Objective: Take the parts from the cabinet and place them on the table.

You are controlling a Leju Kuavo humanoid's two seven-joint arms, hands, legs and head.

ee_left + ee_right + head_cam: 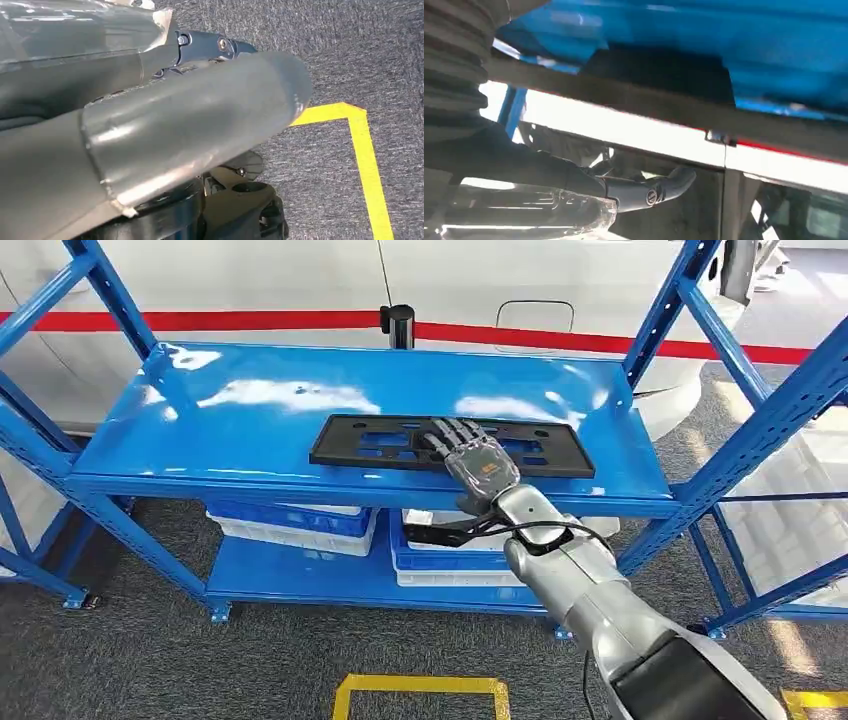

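A flat black frame-shaped part lies on the top blue shelf of the cabinet, near its front edge. My right hand reaches over that edge and hovers over the right half of the part, fingers spread flat and not curled around it. The right wrist view looks from behind the right hand at the black part and the blue shelf. My left hand hangs over grey carpet, its thick thumb straight, with nothing in it.
Blue and white bins stand on the lower shelf. Blue uprights frame the cabinet at both sides. A white vehicle body with a red stripe is behind. Yellow tape marks the carpet near my feet.
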